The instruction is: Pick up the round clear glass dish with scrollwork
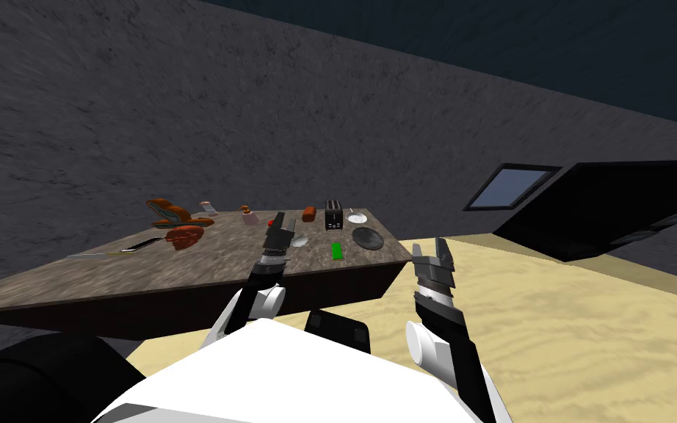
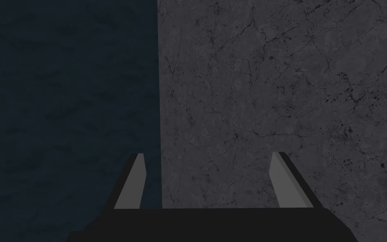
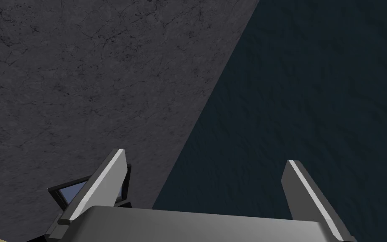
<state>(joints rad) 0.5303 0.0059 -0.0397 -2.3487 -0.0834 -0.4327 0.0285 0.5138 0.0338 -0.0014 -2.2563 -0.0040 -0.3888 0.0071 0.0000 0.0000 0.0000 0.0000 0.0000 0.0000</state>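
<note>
1. Looking down in the head view, the robot faces a dark table point(image 1: 183, 272) with a mottled brown top. The left gripper point(image 1: 280, 218) is raised in front of that top, its fingers pointing away from the body. The round pale dish point(image 1: 299, 240), greyish and see-through in look, lies flat on the table just to the right of this gripper, on the side toward the right gripper point(image 1: 429, 247). Whether dish and gripper touch cannot be told, and the scrollwork is too small to make out. Farther to the right of the left gripper lie a green slab point(image 1: 337, 251) and a dark round plate point(image 1: 368, 237). Beyond those stand a black toaster point(image 1: 333, 214) and a brown loaf point(image 1: 309, 214). To the left of the gripper lie a red-brown lump point(image 1: 185, 236) and a knife point(image 1: 142, 244). The right gripper is held off the table's right end, over the sandy floor point(image 1: 587, 316) and well apart from the dish.
2. In the left wrist view, the left gripper point(image 2: 208, 154) has its 2 fingers spread wide, with nothing between them.
3. In the right wrist view, the right gripper point(image 3: 205, 156) likewise holds its 2 fingers wide apart and grips nothing.
</note>
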